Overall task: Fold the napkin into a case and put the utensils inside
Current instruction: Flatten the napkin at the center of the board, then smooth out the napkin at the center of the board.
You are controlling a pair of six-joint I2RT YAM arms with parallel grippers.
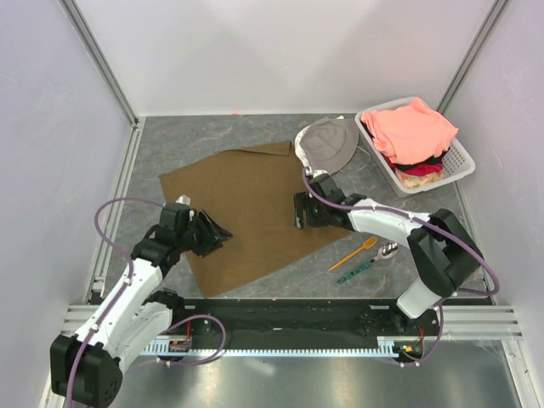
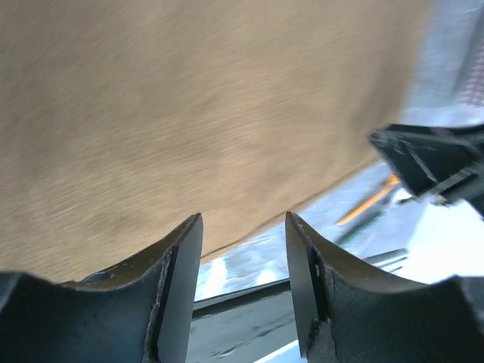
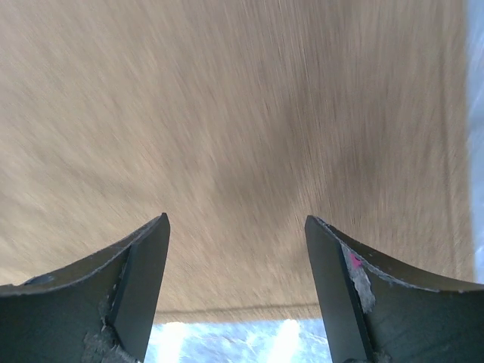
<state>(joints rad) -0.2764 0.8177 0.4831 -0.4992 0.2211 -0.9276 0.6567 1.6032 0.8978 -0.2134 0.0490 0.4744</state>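
Grey bench point(image 1: 170, 149), brown napkin point(image 1: 246, 208) spread beneath left fingers point(image 2: 178, 291) and right fingers point(image 3: 140, 283), hat point(image 1: 327, 143) and basket point(image 1: 463, 161) beyond the right fingers, fork point(image 1: 357, 252) and spoon point(image 1: 384, 252) in front of them.

Brown square cloth napkin point(image 1: 246, 204): matt, soft, fine woven grain. Grey mottled tabletop point(image 1: 170, 144): smooth, stone-look, faint gloss. Thin orange plastic fork point(image 1: 355, 254): smooth, slightly glossy. Green-patterned-handle spoon point(image 1: 365, 264): bowl is polished shiny metal. White lattice plastic basket point(image 1: 463, 161): smooth. Grey fabric bucket hat point(image 1: 327, 143) and salmon-pink cloth pile point(image 1: 412, 127): matt. Right gripper point(image 3: 236, 221) fingers point(image 3: 140, 280): dark matt plastic, edges scuffed rough and pale. Silver aluminium frame rail point(image 1: 103, 64): brushed metal.
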